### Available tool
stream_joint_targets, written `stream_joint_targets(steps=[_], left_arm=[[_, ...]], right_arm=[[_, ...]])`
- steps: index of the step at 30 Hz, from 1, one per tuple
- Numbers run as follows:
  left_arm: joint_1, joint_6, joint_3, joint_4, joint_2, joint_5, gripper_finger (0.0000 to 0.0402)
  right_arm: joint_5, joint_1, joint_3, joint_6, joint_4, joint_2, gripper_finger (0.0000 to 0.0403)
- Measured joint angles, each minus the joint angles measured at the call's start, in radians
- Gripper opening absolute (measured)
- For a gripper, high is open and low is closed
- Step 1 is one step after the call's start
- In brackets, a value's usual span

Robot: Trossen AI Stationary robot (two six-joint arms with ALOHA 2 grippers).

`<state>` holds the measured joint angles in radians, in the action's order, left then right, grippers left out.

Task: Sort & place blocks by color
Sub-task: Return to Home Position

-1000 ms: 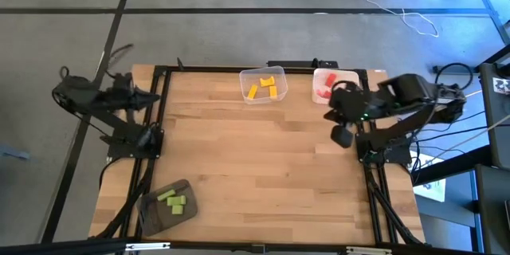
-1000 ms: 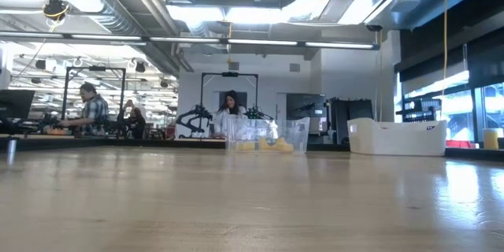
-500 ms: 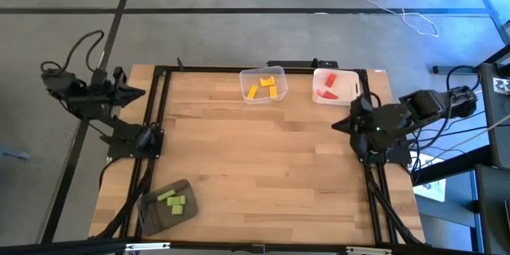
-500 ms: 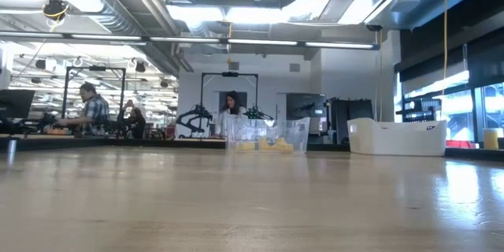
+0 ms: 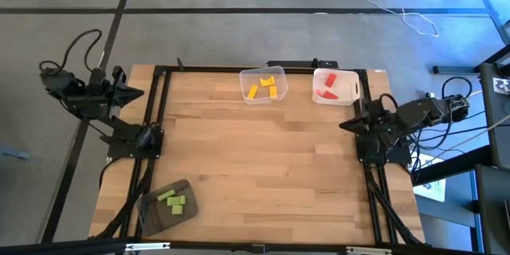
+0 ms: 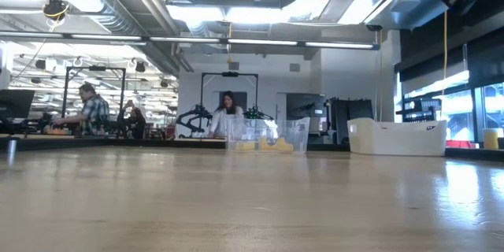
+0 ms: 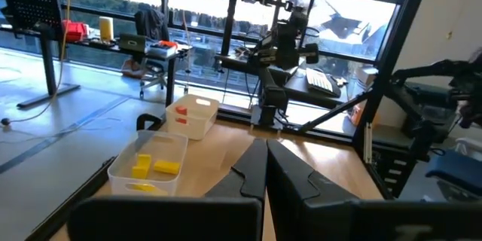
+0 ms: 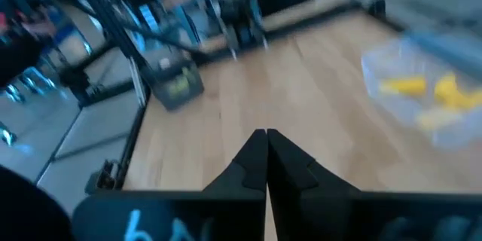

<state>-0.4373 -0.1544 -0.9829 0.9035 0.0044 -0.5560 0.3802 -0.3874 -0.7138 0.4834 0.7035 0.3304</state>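
Observation:
Every block sits in a bin. The yellow-orange blocks lie in a clear bin at the far edge and show again as yellow-orange blocks in the left wrist view. The red blocks lie in a white bin beside it. The light green blocks rest in a dark grey tray at the near left corner. My left gripper is shut, drawn back at the table's left edge. My right gripper is shut, drawn back at the right edge. Neither holds anything.
A black frame rail runs along the table's left, far and right sides. Bare wood spans the middle between the bins. Cables lie beside the right arm's base. People sit at desks in the room beyond the table.
My right arm has pulled back from beside the white bin toward the table's right edge and folded low over its base. My left arm has drawn back a little toward the left edge. No block has moved.

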Motion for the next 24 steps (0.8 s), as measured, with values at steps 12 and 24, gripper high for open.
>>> stream_joint_targets(steps=[12, 24], left_arm=[[0.000, -0.011, 0.091, -0.089, 0.000, 0.077, 0.0000], [0.000, -0.019, 0.317, -0.359, 0.000, 0.145, 0.0000]], right_arm=[[0.020, 0.000, 0.184, -0.222, -0.203, -0.306, 0.0000], [-0.024, 0.000, 0.325, -0.258, -0.468, -0.324, 0.0000]])
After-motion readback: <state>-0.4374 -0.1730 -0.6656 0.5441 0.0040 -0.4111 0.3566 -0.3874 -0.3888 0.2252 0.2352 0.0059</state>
